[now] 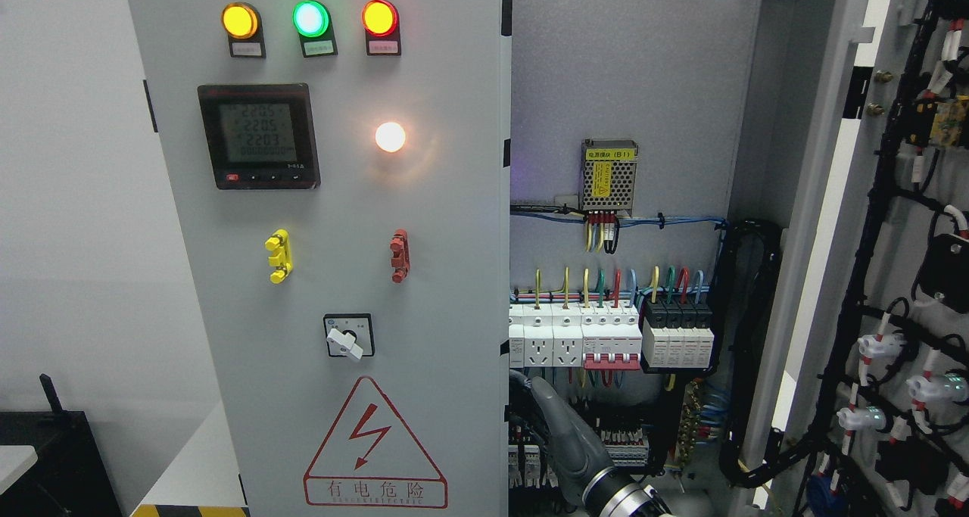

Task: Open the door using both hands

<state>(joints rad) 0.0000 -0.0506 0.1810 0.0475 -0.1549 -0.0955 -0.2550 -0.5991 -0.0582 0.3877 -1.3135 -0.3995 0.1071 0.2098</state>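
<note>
An electrical equipment room: a grey control cabinet (341, 275) with indicator lamps (311, 19), breakers (606, 335) and wiring (870, 275).

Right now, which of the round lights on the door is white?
The white light, alone beside the meter. The other three sit in a row at the top: yellow, green, red.

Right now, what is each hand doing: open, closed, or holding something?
Left hand: not in view.
Right hand: reaching behind the door's right edge; fingers hidden, grip cannot be told.
</note>
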